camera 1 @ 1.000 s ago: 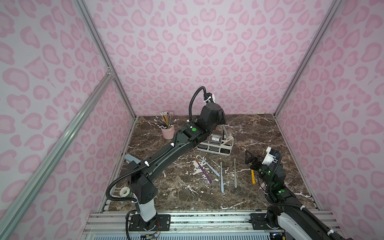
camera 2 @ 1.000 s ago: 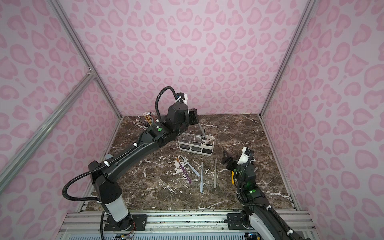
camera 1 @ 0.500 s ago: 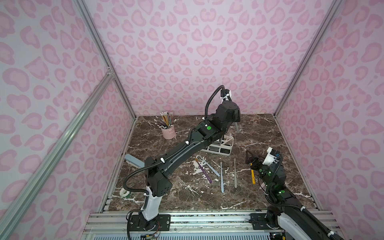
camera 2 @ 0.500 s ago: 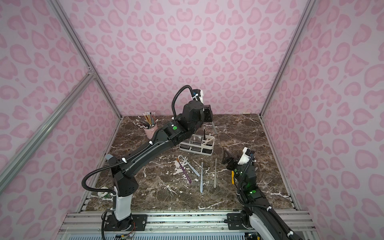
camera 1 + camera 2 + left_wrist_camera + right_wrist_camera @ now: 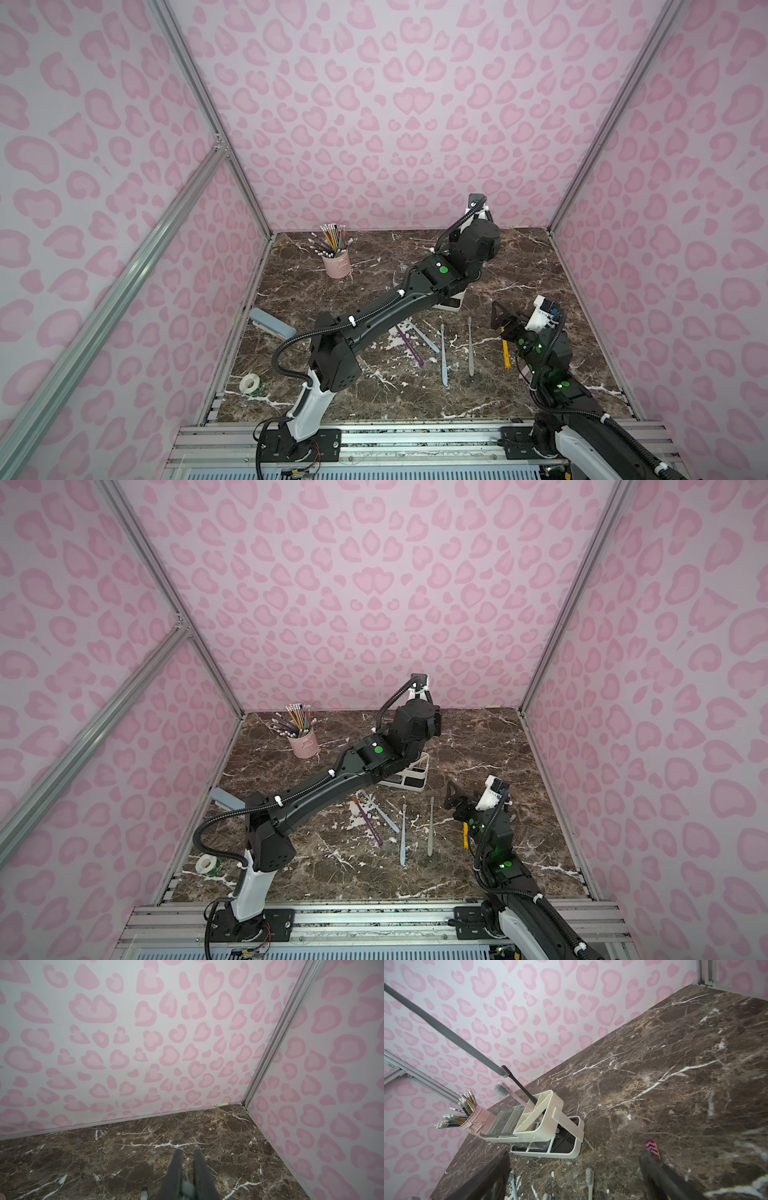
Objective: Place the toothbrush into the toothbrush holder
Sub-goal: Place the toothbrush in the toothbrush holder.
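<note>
Crowded scene here on the marble table [image 5: 519, 266]: the left arm [image 5: 386, 307] stretches diagonally to the rear and in both top views it covers most of the toothbrush holder [image 5: 409, 780], leaving only a white corner and base edge showing. To the rear left stands a pink pencil cup [image 5: 336, 264] full of pencils, a blue-grey block [image 5: 272, 326] lies by the left wall, and a tape roll [image 5: 249, 384] sits near the front. Loose brushes are scattered just in front of the holder: a purple toothbrush [image 5: 409, 345], a pale blue toothbrush [image 5: 424, 337], a longer blue toothbrush [image 5: 444, 357], a grey toothbrush [image 5: 470, 349], and a yellow toothbrush [image 5: 505, 353] lying right under the right gripper [image 5: 505, 324], whose fingers are spread wide with nothing between them. The left gripper [image 5: 188, 1150] hangs over bare marble past the holder, fingers pressed almost together; they hold a long grey toothbrush. From the right wrist view the holder is cream-white, with two clear boxes beside a divided compartment, raised over a dark-floored base. A black toothbrush [image 5: 519, 1086] and a pink toothbrush [image 5: 508, 1095] lean in that compartment. A grey bar [image 5: 446, 1030] slants across, ending beside the black brush's head; it is the toothbrush in the left gripper.
</note>
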